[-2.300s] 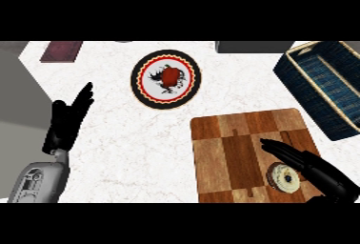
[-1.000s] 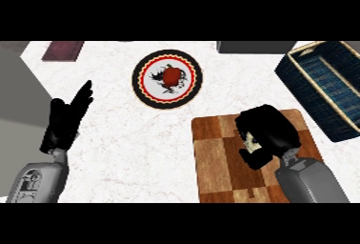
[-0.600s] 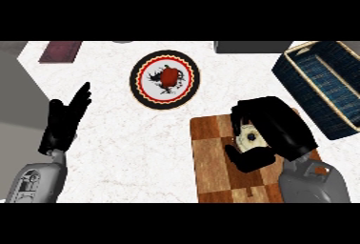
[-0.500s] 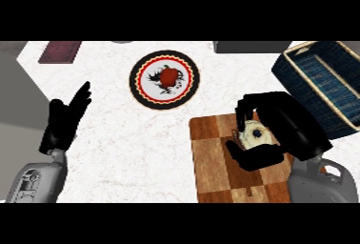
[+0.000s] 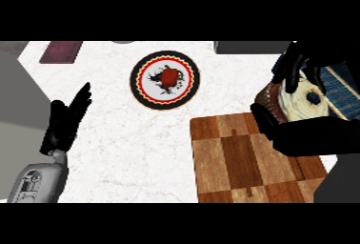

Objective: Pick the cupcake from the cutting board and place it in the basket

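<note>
Since half a second ago we have lifted the cupcake (image 5: 304,96) off the board (image 5: 239,162) and swung it up and to the right, so it now hangs past the board's far right corner, over the near edge of the basket (image 5: 346,90). Our right hand (image 5: 302,138) is curled round it: thumb and palm wrap the brown wrapper from below and the left, while fingers (image 5: 290,71) hook over the cream frosting from above. A dark dot on the frosting faces us, so the cupcake looks tilted toward the view, its top turned our way rather than straight up.

What matters next is that the basket lies just to the right of and beyond the cupcake, and only its blue slatted edge shows past our hand. We judge the carry as nearly done; a short push further right should bring the cupcake over the basket's hollow before we let go. How deep it sits over the rim we cannot tell, since the hand hides it.

Our left hand (image 5: 67,119) rests open at the left, fingers up, well apart from all this. A plate (image 5: 165,79) with a red item sits behind the board, untouched
</note>
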Robot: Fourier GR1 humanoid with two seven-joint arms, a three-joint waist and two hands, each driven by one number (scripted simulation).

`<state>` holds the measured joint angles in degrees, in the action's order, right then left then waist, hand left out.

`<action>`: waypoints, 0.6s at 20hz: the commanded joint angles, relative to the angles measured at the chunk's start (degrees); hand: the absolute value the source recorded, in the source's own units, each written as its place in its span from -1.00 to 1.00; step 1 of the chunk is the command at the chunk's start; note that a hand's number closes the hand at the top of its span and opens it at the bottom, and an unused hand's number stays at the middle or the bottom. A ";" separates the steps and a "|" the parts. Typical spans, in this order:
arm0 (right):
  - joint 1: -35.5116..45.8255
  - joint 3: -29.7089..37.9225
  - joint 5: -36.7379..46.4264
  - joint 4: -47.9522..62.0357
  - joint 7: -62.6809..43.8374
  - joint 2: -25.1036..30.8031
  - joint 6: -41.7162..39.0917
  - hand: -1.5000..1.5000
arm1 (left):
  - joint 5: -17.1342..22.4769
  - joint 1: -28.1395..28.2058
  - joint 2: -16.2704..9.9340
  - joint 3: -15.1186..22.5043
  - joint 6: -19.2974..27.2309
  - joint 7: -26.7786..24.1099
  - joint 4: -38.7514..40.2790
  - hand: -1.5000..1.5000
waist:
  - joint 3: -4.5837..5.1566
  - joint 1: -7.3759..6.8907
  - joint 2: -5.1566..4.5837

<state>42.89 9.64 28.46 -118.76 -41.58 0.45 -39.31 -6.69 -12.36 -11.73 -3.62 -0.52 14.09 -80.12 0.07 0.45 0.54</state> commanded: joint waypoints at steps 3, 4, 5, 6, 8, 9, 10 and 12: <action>19.71 9.60 -9.13 5.75 -15.86 4.24 -1.59 1.00 | 0.29 -0.23 -0.98 -1.00 -0.97 -1.02 1.67 0.00 | 0.01 -0.16 -0.16; 21.43 9.76 -8.67 5.85 -18.02 6.04 -1.55 1.00 | -0.33 0.23 -0.04 -0.26 0.04 -0.17 0.59 0.00 | 0.00 -0.09 -0.08; 21.15 10.39 -9.76 7.81 -16.58 7.97 -1.91 1.00 | -0.33 -1.12 0.20 -0.88 -0.04 -4.21 4.99 0.00 | 0.01 0.16 -0.33; 24.27 13.05 -11.44 10.29 -17.11 11.09 -2.76 1.00 | 0.33 0.82 -0.75 -0.58 -0.93 0.17 -0.53 0.00 | -0.03 -0.28 -0.07; 28.47 11.84 -8.21 16.50 -15.70 13.74 -0.10 1.00 | -0.18 0.89 -0.36 -0.50 -0.48 -2.25 0.77 0.00 | 0.02 -0.67 -0.33; 26.79 13.44 -9.61 16.53 -13.93 16.68 -2.23 1.00 | 0.83 -1.05 -1.73 -2.22 -1.39 -3.07 2.99 0.00 | 0.00 -0.17 -0.41; 29.98 11.44 -6.51 19.95 -14.27 18.10 -1.25 1.00 | -0.93 1.03 0.35 0.40 0.03 -1.96 1.17 0.00 | 0.02 -0.70 -0.41; 25.46 8.61 -3.61 20.38 -10.66 22.86 -6.06 1.00 | 0.20 1.12 -0.35 -0.65 -0.80 -2.98 1.59 0.00 | 0.04 -0.41 -0.56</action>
<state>67.08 20.20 21.91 -102.54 -49.87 16.26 -39.84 -6.63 -11.93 -11.23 -3.41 -0.99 11.66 -79.40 0.07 0.08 0.21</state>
